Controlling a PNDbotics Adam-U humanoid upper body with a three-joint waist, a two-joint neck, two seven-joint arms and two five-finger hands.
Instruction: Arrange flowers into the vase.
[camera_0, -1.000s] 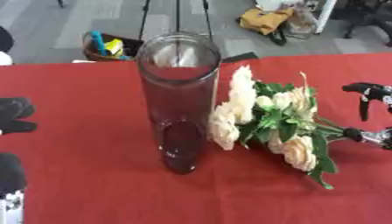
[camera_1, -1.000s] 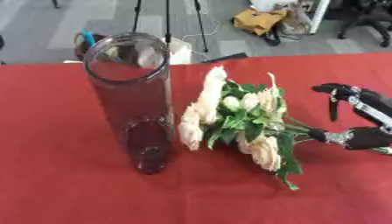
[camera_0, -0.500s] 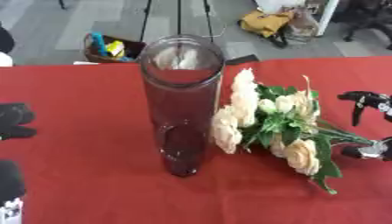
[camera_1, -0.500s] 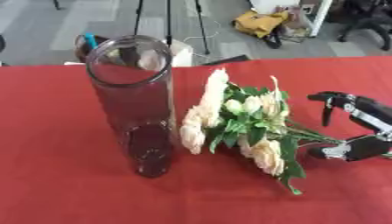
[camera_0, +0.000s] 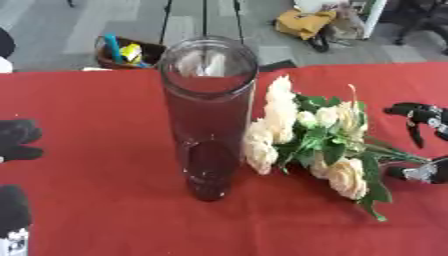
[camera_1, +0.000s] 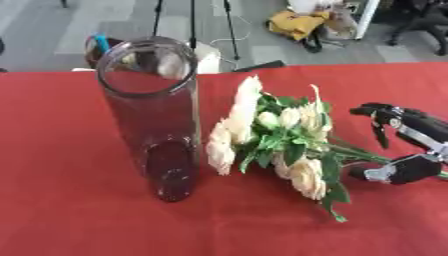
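Your right hand (camera_1: 404, 150) sits at the right edge of the red tablecloth (camera_1: 70, 200), bracketing the stem end of the bunch of cream-white roses with green leaves (camera_1: 280, 137). The upper fingers (camera_1: 385, 117) arch over the stems and the thumb lies low on the cloth below them, with a gap between the two. The fingers are spread and not yet closed on anything; I read this as the reach just ahead of a pinch on the stems.

The bouquet lies flat on its side, blooms pointing toward the tall clear glass cylinder vase (camera_1: 156, 120) and stems trailing toward your right hand. That is why you are coming in from the right: the stems are the only part you can take without crushing petals. The nearest rose heads lie just beside the vase wall; I cannot tell whether they touch it.

The vase stands upright to the left of the flowers, mouth open and nothing in it. It is tall and narrow, so it likely tips easily. You will have to lift the bunch well up, turn the stems downward, and avoid brushing the rim.

Your left hand (camera_0: 19, 142) shows as a dark shape at the left edge, well apart from the vase. I cannot tell how it is set. Consider bringing it in to steady the glass.
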